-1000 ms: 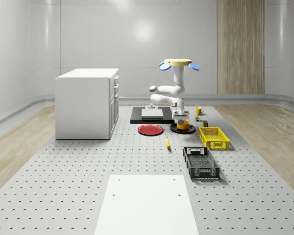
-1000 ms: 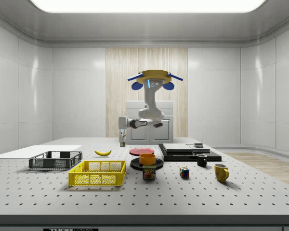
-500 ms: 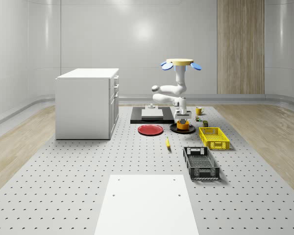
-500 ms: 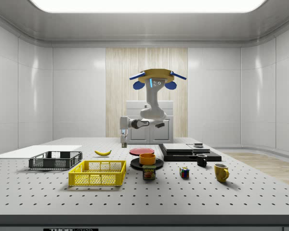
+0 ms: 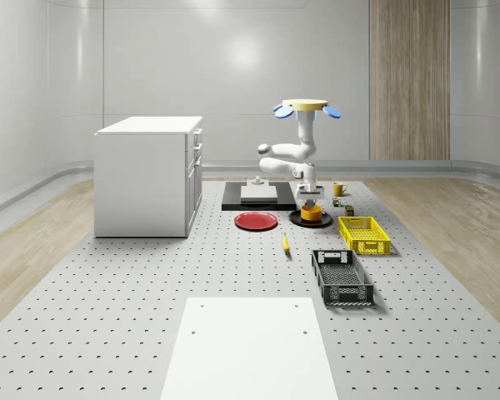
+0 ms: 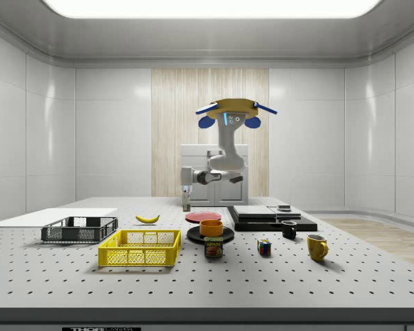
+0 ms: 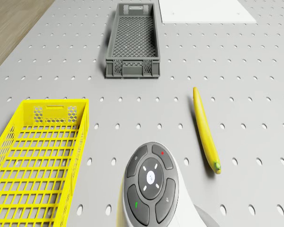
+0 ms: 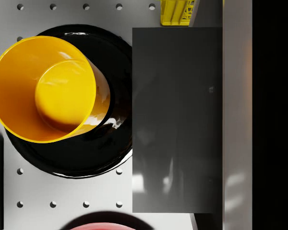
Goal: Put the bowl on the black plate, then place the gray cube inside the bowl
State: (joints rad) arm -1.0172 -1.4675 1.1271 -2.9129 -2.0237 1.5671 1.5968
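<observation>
An orange bowl (image 8: 45, 88) sits upright on the black plate (image 8: 113, 153), toward one side of it. The gray cube (image 8: 175, 120) hangs above the table just beside the bowl and over the plate's edge, with my gripper (image 5: 310, 197) shut on it. In the side view the gripper (image 6: 187, 203) hangs a little above the bowl (image 6: 211, 227) and the plate (image 6: 210, 236). The drone (image 5: 304, 107) hovers high over the plate (image 5: 311, 221) area, with the arm bent down below it.
A red plate (image 5: 256, 221) and a black slab (image 5: 258, 198) lie next to the black plate. A banana (image 7: 206, 130), a yellow crate (image 7: 38, 161) and a gray crate (image 7: 132, 40) lie nearer the front. A white cabinet (image 5: 148, 175) stands at the whole-scene view's left. A can (image 6: 214, 247) and mugs sit nearby.
The drone and arm have shifted toward the side view's right, carrying the gray cube closer to the bowl. The bowl and plate have stayed in place.
</observation>
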